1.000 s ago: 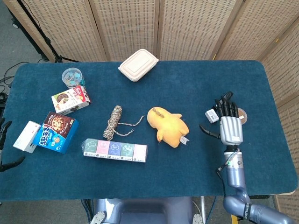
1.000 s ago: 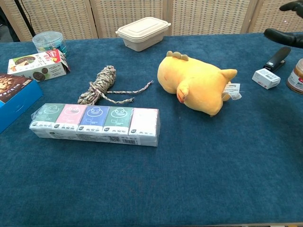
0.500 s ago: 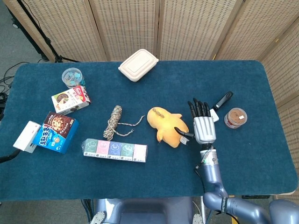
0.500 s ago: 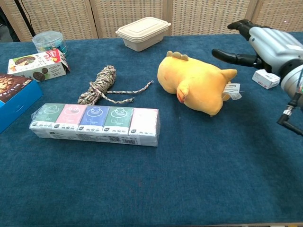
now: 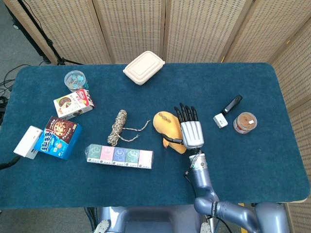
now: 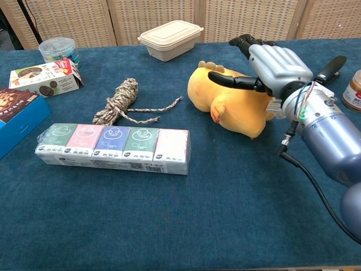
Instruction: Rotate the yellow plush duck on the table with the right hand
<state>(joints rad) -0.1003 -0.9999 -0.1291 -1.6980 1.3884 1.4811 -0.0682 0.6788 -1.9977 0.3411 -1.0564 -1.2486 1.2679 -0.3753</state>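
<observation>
The right hand [image 5: 192, 132] hovers spread wide over the yellow plush duck [image 6: 225, 101], so next it likely lowers, grasps and turns it.

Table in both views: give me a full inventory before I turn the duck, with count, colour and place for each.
plush duck: 1, yellow, centre
rope bundle: 1, beige, left of duck
tissue pack row: 1, pastel, front
lidded container: 1, cream, back
snack boxes: 2, white and blue, left
white box: 1, far left
round tub: 1, clear, back left
stapler: 1, black, right
small white box: 1, beside stapler
jar: 1, brown, right
right hand: 1, silver-black, open over duck
</observation>
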